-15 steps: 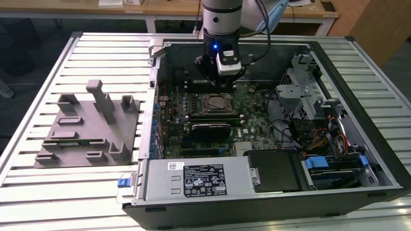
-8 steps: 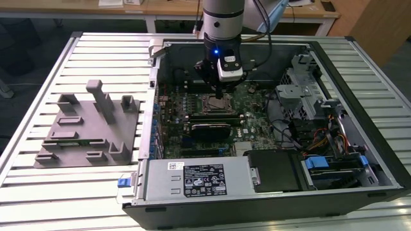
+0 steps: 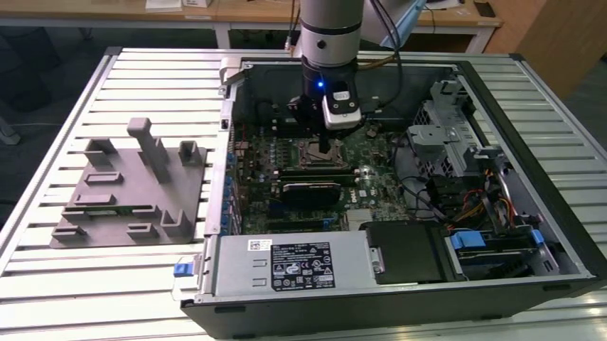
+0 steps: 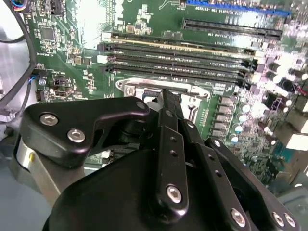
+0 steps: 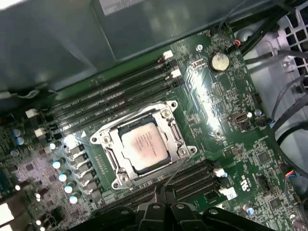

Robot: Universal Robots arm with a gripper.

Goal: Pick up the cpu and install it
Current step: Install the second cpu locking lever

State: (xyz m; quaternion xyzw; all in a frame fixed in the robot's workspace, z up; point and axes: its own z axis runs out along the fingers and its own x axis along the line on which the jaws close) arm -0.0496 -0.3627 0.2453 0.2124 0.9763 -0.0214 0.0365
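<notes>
The cpu [image 5: 144, 147], a small square chip with a silver top, lies flat inside the metal socket frame [image 5: 103, 139] on the green motherboard. In the first wrist view my gripper [image 5: 162, 191] is a little to one side of the socket, fingers together with nothing between them. A thin metal lever [image 5: 174, 174] runs from the socket's edge toward the fingertips. In the exterior view the gripper [image 3: 325, 148] hangs low inside the open computer case, just over the socket [image 3: 309, 151]. The black finger links hide much of the socket in the second wrist view, where the gripper [image 4: 166, 96] points at it.
Long black memory slots [image 5: 110, 91] run beside the socket. A coin battery [image 5: 219, 61] and cables lie nearby. The case wall [image 3: 531, 92], drive cage [image 3: 446, 135] and power supply [image 3: 284, 263] ring the board. A grey fixture tray [image 3: 124, 192] sits at the exterior view's left.
</notes>
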